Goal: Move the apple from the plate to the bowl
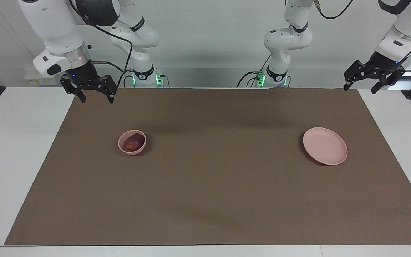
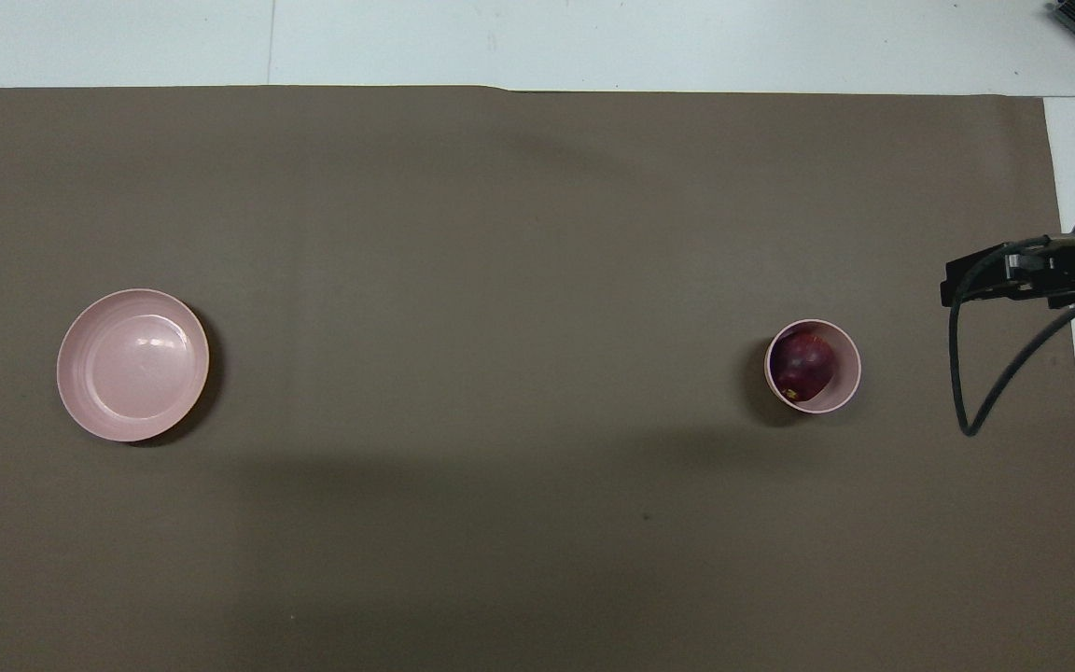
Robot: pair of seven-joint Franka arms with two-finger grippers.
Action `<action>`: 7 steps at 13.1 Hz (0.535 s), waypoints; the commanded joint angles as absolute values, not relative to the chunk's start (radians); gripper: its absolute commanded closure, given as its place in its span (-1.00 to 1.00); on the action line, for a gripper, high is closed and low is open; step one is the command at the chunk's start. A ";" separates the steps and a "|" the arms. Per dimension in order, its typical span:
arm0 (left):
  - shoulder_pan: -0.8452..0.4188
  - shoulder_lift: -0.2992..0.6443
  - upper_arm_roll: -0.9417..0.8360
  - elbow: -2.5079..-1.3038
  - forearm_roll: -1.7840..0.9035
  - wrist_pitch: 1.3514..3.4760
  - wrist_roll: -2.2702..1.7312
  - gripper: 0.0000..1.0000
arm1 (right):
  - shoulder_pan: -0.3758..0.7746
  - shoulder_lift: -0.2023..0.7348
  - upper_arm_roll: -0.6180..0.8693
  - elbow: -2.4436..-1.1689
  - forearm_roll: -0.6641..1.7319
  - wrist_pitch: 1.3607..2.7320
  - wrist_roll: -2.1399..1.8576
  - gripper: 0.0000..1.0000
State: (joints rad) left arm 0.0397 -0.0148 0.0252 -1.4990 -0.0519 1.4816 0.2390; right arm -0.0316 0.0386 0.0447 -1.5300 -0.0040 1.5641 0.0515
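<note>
White worktop (image 1: 16, 150) under brown mat (image 1: 212, 185). Apple (image 1: 133, 142) sits in bowl (image 1: 122, 145), toward right arm's end; plate (image 1: 325, 145) bare, toward left arm's end. Right hand (image 1: 93, 93) and left hand (image 1: 373, 80) both raised over mat edges, fingers spread, holding nothing.

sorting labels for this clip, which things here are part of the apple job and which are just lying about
Part of the job:
- apple, lying in the bowl
- bowl, toward the right arm's end
- plate, bare, toward the left arm's end

Just lying about:
- brown mat under both dishes
- white table
</note>
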 commanded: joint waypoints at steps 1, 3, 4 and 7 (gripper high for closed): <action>0.018 -0.051 0.031 -1.542 -0.035 1.477 0.241 -1.00 | -0.034 0.026 0.052 -1.543 0.009 1.555 0.064 -1.00; 0.011 -0.077 0.031 -1.583 -0.034 1.479 0.241 -1.00 | -0.034 0.025 0.052 -1.545 0.012 1.562 0.064 -1.00; 0.006 -0.081 0.029 -1.591 -0.034 1.477 0.241 -1.00 | -0.034 0.025 0.052 -1.545 0.014 1.565 0.066 -1.00; 0.006 -0.080 0.029 -1.588 -0.035 1.489 0.245 -1.00 | -0.034 0.021 0.052 -1.551 0.014 1.566 0.066 -1.00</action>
State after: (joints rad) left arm 0.0229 -0.0509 0.0201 -1.5549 -0.0519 1.4774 0.2390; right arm -0.0294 0.0386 0.0480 -1.5314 -0.0039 1.5641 0.0515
